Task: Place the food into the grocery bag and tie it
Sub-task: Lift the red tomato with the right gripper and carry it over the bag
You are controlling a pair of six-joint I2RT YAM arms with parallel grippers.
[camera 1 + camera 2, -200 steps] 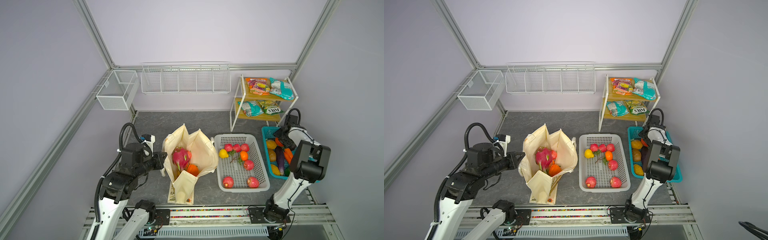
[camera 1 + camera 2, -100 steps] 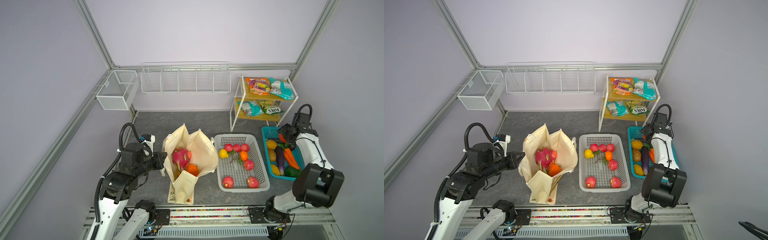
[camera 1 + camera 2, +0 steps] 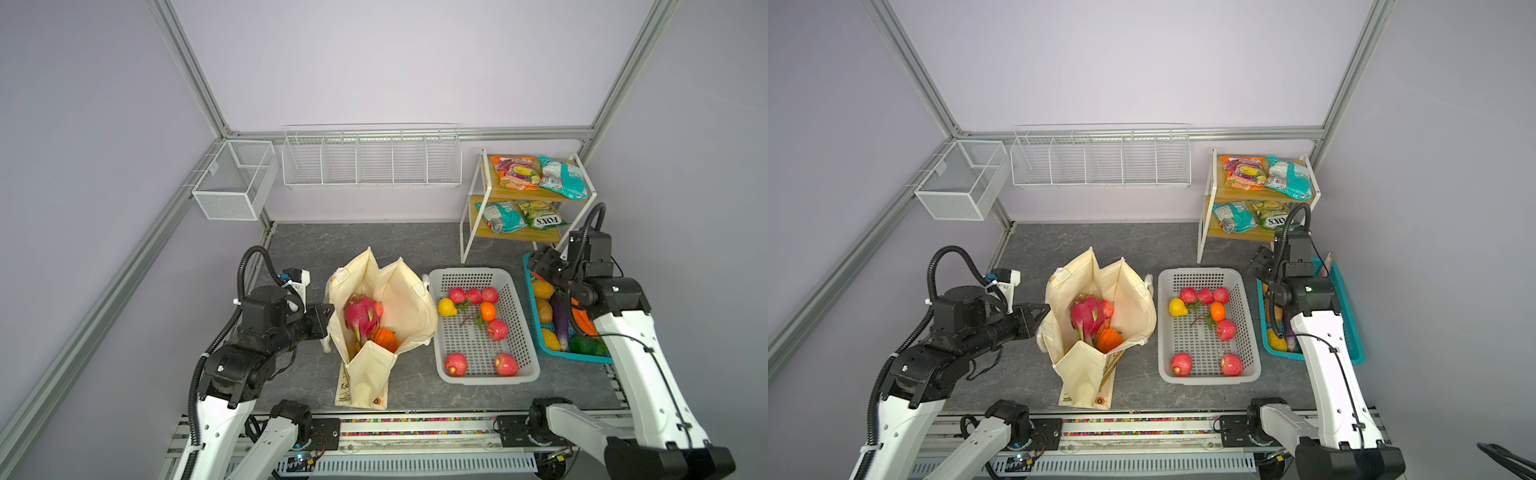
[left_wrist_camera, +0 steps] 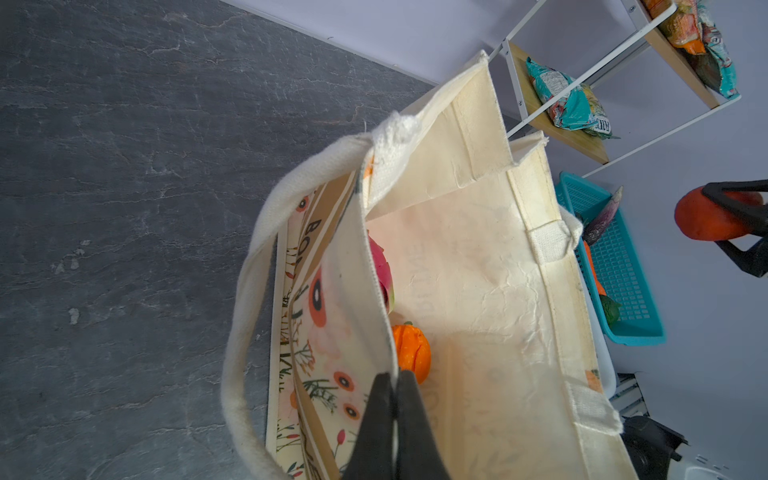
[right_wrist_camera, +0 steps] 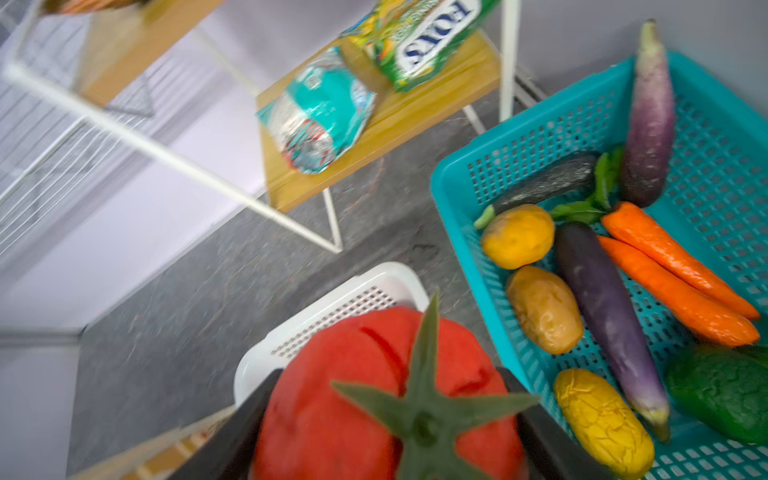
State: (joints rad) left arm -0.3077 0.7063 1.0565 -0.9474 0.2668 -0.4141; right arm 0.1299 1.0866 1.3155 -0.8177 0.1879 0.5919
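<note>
Grocery bag (image 3: 399, 299) stood open beside the white basket (image 3: 486, 377), dragon fruit (image 3: 359, 316) and an orange fruit (image 3: 385, 338) already inside. My left gripper (image 4: 395, 378) pinched its rim, fingers (image 4: 374, 415) pressed together on canvas. Right gripper (image 5: 390, 399) clamped a red tomato (image 5: 332, 374) near the teal basket (image 5: 457, 174). Apples (image 3: 498, 329), vegetables (image 5: 602, 299), shelf packets (image 3: 515, 172) not yet packed; handles (image 4: 249, 266) untied. White basket lay between tomato and bag.

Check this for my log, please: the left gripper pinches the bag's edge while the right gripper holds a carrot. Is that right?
One thing is wrong: the right gripper holds a red tomato, not a carrot, as the right wrist view shows. The carrots lie in the teal basket. The left gripper does pinch the bag's edge.
</note>
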